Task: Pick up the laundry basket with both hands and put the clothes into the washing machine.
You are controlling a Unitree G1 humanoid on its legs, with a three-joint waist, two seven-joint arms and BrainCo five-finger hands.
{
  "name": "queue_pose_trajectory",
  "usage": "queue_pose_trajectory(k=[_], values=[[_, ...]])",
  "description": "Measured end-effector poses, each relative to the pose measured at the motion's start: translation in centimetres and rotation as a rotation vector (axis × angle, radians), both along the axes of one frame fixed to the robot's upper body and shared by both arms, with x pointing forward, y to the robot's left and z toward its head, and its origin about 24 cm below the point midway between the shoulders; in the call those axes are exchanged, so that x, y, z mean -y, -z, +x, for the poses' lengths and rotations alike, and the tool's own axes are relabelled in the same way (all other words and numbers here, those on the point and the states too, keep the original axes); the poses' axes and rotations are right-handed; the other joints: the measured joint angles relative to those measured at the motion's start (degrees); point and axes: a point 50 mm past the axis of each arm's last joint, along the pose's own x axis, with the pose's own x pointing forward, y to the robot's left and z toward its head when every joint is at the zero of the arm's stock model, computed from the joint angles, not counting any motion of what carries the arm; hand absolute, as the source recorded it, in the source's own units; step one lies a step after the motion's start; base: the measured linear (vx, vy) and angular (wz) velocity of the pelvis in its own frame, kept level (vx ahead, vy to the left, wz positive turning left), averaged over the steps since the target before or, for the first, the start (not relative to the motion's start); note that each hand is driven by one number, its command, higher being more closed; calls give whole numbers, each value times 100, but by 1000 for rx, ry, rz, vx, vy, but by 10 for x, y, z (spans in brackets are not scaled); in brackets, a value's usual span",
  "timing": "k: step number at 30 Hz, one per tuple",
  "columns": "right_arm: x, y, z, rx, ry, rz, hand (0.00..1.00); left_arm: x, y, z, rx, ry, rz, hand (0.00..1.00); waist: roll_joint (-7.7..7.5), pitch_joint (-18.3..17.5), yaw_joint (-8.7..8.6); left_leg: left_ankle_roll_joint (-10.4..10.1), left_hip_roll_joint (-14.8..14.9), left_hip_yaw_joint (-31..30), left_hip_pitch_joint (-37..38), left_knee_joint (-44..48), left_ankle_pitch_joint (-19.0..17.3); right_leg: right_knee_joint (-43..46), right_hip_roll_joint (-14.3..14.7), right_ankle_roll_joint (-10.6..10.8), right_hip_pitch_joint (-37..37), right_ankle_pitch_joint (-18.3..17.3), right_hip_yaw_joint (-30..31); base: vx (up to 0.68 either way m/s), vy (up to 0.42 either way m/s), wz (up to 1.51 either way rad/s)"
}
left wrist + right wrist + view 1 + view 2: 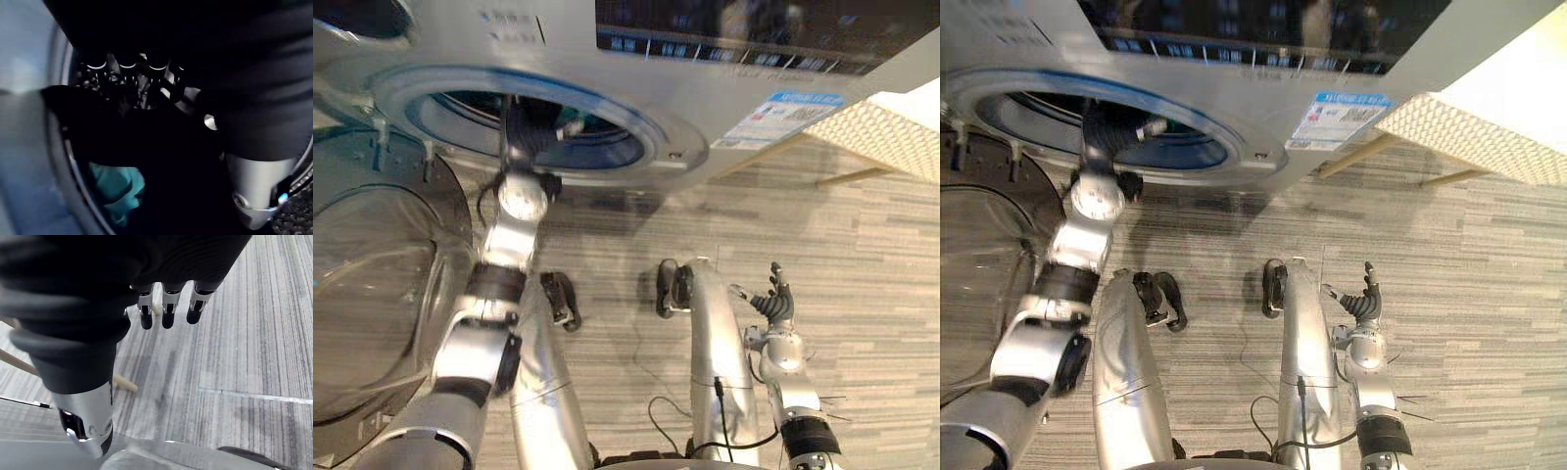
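Smooth silvery metal washing machine [705, 98]; matt woven floor [862, 274].

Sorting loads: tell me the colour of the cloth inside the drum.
Teal cloth, best in the left wrist view.

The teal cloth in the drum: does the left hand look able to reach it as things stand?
Probably yes: the door is open, the left hand is inside the drum, and the teal cloth lies close to it there.

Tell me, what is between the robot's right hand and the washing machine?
Bare grey floor lies between the right hand and the washing machine, shown in the left eye view.
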Motion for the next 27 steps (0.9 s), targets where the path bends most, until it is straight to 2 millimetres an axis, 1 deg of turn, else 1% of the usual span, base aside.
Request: queue_pose_trajectory(k=[1, 2, 4, 5, 6, 7, 8, 11, 13, 16, 18, 19, 20, 22, 24, 27], values=[[-1, 3, -2, -14, -5, 6, 0, 3, 13, -6, -37, 2, -29, 0, 19, -62, 18, -12, -12, 12, 136, -165, 39, -144, -18, -11, 140, 10, -43, 115, -70, 25], [-1, 8, -7, -41, -9, 13, 0, 6, 39, -21, -115, -5, -77, 0, 68, -121, 37, -40, -92, 37, 500, -518, 139, -463, -43, -17, 534, 44, -118, 112, -51, 28], [-1, 16, -13, -78, -12, 20, 0, 5, 73, -44, -224, -29, -118, 0, 122, -213, 52, -89, -128, 108, 1149, -1084, 280, -979, -64, -29, 1210, 117, -215, 178, -69, 26], [-1, 23, -21, -110, -11, 27, 0, 3, 94, -62, -298, -40, -133, 0, 135, -411, 57, -106, -220, 158, 1544, -1500, 390, -1352, -71, -9, 1592, 190, -249, 173, -40, 16], [-1, 28, -24, -130, -10, 31, 0, 1, 103, -70, -330, -48, -139, 0, 146, -450, 58, -110, -240, 200, 1794, -1721, 443, -1548, -74, 11, 1833, 222, -262, 190, -15, 19], [-1, 39, -32, -186, -9, 38, 0, 0, 120, -83, -399, -60, -149, 0, 178, -507, 64, -125, -302, 246, 2324, -2173, 569, -1966, -81, 24, 2377, 320, -310, 208, -11, 18], [-1, 54, -42, -256, -7, 48, 0, -1, 140, -98, -486, -69, -159, 0, 234, -684, 71, -121, -321, 315, 2786, -2630, 687, -2423, -78, 58, 2844, 429, -378, 208, 0, 19], [-2, 80, -65, -392, -8, 72, 0, -4, 178, -131, -667, -100, -191, 0, 283, -983, 81, -105, -442, 506, 3810, -3626, 974, -3362, -83, 134, 3815, 692, -403, 218, 39, 7], [-2, 95, -80, -481, 2, 84, 0, -8, 203, -157, -804, -125, -209, 0, 370, -1313, 84, -102, -511, 636, 4388, -4292, 1167, -4078, -70, 209, 4395, 930, -442, 192, 65, -4], [-1, 104, -89, -536, 4, 94, 0, -12, 216, -171, -882, -152, -205, 0, 418, -1541, 73, -95, -597, 697, 4772, -4826, 1355, -4623, -65, 264, 4783, 1130, -472, 100, 52, 1], [2, 115, -100, -611, 15, 99, 0, -16, 226, -184, -953, -160, -205, 0, 434, -1787, 70, -86, -714, 807, 5246, -5543, 1650, -5293, -63, 304, 5203, 1406, -473, 130, 50, 0], [3, 118, -103, -629, 20, 101, 0, -16, 228, -187, -972, -160, -206, 0, 447, -1852, 67, -82, -747, 817, 5345, -5714, 1725, -5463, -56, 322, 5293, 1479, -470, 119, 46, -4], [6, 122, -107, -661, 32, 104, 0, -17, 232, -193, -1002, -165, -207, 0, 480, -1937, 31, -85, -806, 839, 5538, -6038, 1866, -5752, -49, 338, 5474, 1620, -457, 107, 51, -4], [11, 126, -110, -697, 42, 100, 0, -18, 236, -200, -1033, -173, -209, 0, 503, -1948, 33, -76, -870, 913, 5811, -6397, 2012, -6123, -27, 365, 5713, 1811, -391, 88, 57, -16], [15, 129, -111, -721, 52, 97, 0, -24, 239, -206, -1059, -189, -217, 0, 507, -1947, 28, -56, -906, 1023, 5973, -6547, 2044, -6411, 9, 396, 5870, 1999, -311, 27, 60, -28], [16, 127, -103, -719, 44, 90, 0, -30, 240, -207, -1064, -202, -219, 0, 480, -1860, 37, -25, -944, 1152, 5992, -6536, 2064, -6471, 50, 391, 5833, 2143, -170, -39, 48, -29]])
